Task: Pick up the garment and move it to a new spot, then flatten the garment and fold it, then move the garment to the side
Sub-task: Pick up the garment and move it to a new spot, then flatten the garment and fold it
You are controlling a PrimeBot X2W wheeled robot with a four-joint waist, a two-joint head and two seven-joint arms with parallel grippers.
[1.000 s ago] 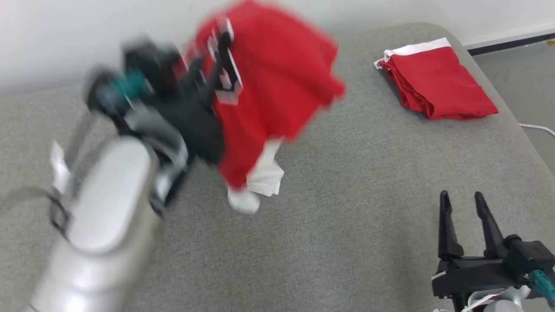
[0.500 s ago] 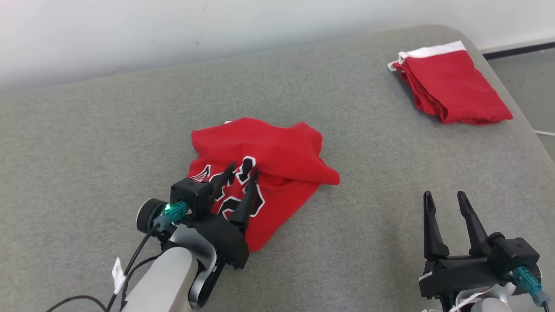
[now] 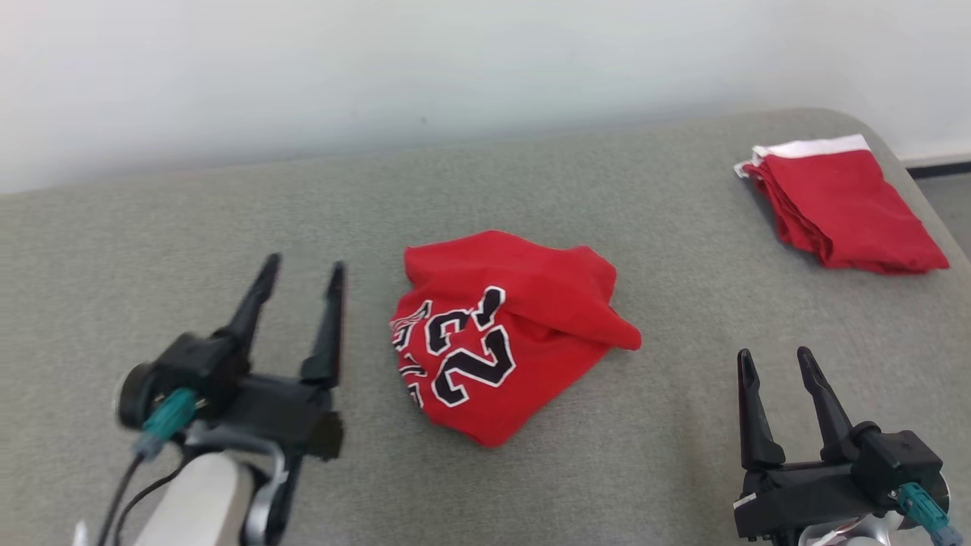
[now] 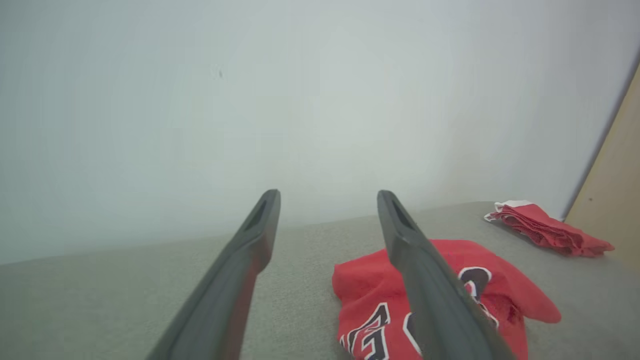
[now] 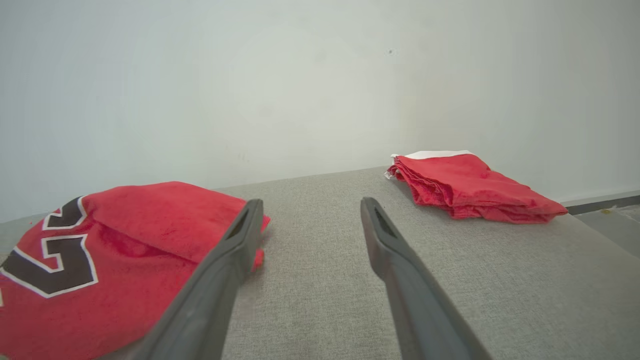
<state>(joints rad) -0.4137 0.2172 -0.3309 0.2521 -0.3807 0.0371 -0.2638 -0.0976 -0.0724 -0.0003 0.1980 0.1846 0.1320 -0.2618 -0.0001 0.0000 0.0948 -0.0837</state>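
Red garment (image 3: 501, 341) lies crumpled near the middle of the grey fabric surface (image 3: 607, 189), its black, white-edged numerals facing up; a second red garment with a white band, folded (image 3: 842, 201), rests well apart at the far right corner by the pale wall (image 3: 379, 61). Head view gives both grippers at once: the left gripper (image 3: 303, 265) stands just left of the crumpled garment, the right gripper (image 3: 774, 354) nearer the camera on the garment's right. Left wrist view (image 4: 327, 195) adds a tan panel (image 4: 615, 200) at its right edge, with the garment (image 4: 360, 280) low and right, partly behind one finger, and the folded garment (image 4: 545, 230) beyond; right wrist view (image 5: 311, 202) adds a strip of floor with a dark skirting (image 5: 600, 205), placing the garment (image 5: 125, 250) at its left and the folded garment (image 5: 465, 187) ahead to the right. Jaws of both grippers stand wide apart; each pair is empty and clear of the cloth.
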